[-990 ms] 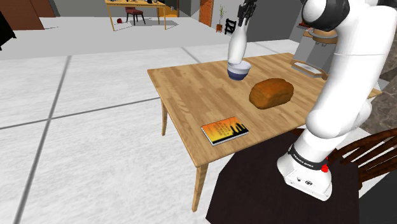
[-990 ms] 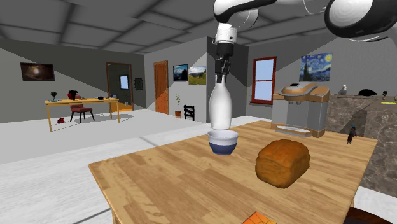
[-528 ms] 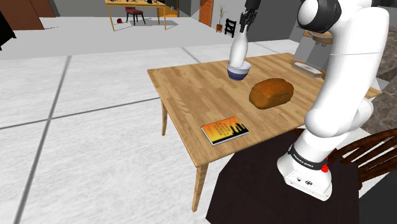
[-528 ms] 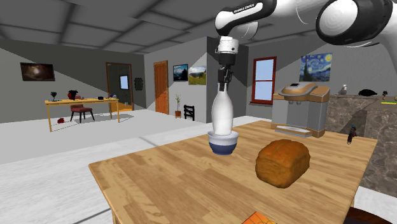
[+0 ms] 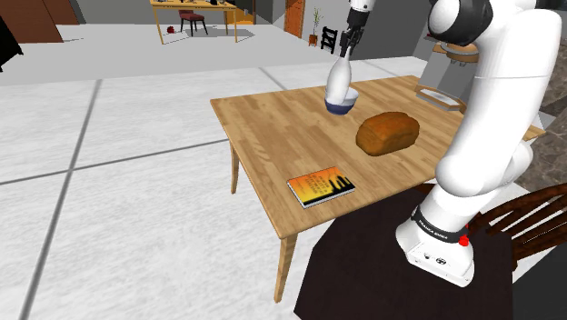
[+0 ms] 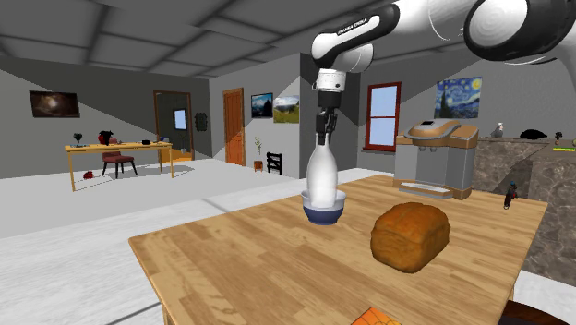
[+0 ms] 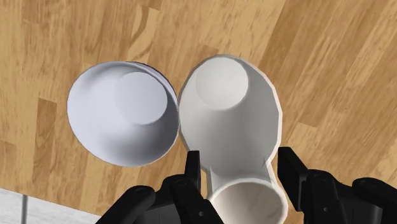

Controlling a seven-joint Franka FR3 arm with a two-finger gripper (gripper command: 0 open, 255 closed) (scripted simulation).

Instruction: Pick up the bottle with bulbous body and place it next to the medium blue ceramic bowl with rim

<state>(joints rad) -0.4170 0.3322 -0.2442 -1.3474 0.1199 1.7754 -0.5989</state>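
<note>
Our black two-finger gripper [image 7: 240, 159] is closed around the neck of the white bulbous-bodied bottle [image 7: 229, 108]. The bottle hangs upright directly beneath the gripper, its belly just beside the round blue bowl [image 7: 121, 114] on the wooden table [image 7: 318, 51]. We judge the next move to be straight down.

Pincer [image 5: 345, 52] on white bottle [image 5: 339, 82] neck

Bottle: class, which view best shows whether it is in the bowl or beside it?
The wrist view: from above, the bottle is beside the bowl, outside its rim. The shoulder and second exterior views show it upright but overlapping the bowl.
</note>
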